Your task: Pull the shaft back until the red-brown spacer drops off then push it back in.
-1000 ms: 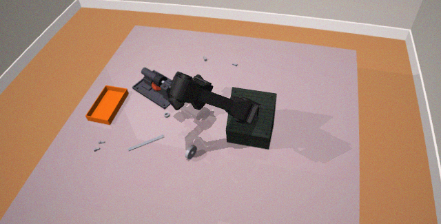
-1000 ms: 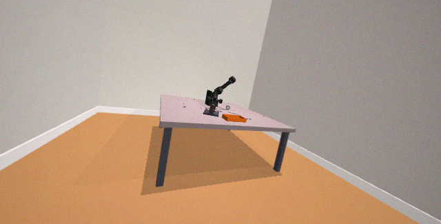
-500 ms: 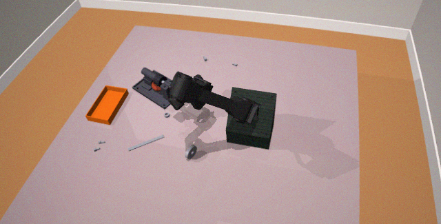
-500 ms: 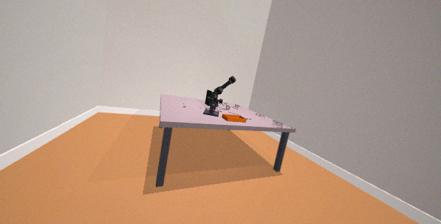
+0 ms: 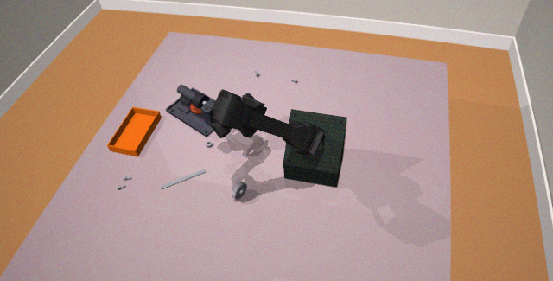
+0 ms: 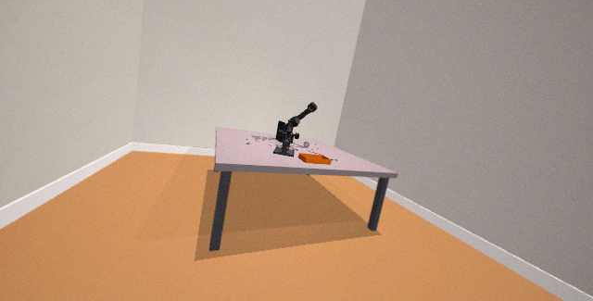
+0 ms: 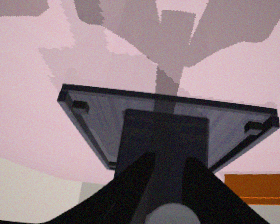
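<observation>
The dark fixture plate (image 5: 196, 124) (image 7: 93, 117) carries the dark housing (image 5: 187, 92) at its far left end in the top view. A red-brown spacer (image 5: 195, 109) shows low beside the housing; whether it hangs on the shaft or rests on the plate I cannot tell. A pale spot beside it looks like a bit of shaft. In the wrist view a round grey end, apparently the shaft's (image 7: 172, 216), shows between the finger bases. My gripper (image 7: 169, 164) is shut on the shaft, at the fixture's right end in the top view, where the arm hides the fingertips. Other spacers are hidden.
An orange tray (image 5: 135, 131) (image 6: 315, 158) stands beside the fixture. A small grey ring (image 5: 209, 143), a long grey bar (image 5: 183, 179), a larger grey ring (image 5: 239, 190) and several small pins lie on the table. The arm stands on a dark green block (image 5: 311, 175).
</observation>
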You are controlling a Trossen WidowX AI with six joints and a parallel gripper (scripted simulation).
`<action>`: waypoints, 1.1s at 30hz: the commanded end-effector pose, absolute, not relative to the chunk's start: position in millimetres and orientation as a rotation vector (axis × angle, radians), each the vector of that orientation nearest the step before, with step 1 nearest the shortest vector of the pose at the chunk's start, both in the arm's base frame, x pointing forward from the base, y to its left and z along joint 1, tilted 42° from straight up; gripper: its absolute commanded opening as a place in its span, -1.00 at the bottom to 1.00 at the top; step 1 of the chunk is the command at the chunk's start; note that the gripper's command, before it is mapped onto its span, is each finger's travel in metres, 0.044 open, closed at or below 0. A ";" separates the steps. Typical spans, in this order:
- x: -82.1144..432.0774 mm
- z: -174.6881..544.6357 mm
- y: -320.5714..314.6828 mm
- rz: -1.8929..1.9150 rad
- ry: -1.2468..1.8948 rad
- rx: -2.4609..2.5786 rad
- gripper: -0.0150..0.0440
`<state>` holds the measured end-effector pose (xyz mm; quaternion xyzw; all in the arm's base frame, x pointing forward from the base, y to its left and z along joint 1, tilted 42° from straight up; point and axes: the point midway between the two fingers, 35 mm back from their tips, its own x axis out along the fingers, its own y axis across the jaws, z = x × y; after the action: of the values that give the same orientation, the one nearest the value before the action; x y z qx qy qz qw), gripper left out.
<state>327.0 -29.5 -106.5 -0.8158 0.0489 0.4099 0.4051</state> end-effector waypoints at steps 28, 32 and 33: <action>332.3 -106.3 -31.5 1.026 0.123 -2.067 -0.49; 332.7 -106.4 -31.6 1.026 0.123 -2.067 -0.49; 332.7 -106.4 -31.7 1.026 0.123 -2.067 -0.49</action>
<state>329.6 -30.5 -107.1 -0.8160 0.0492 0.4095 0.4050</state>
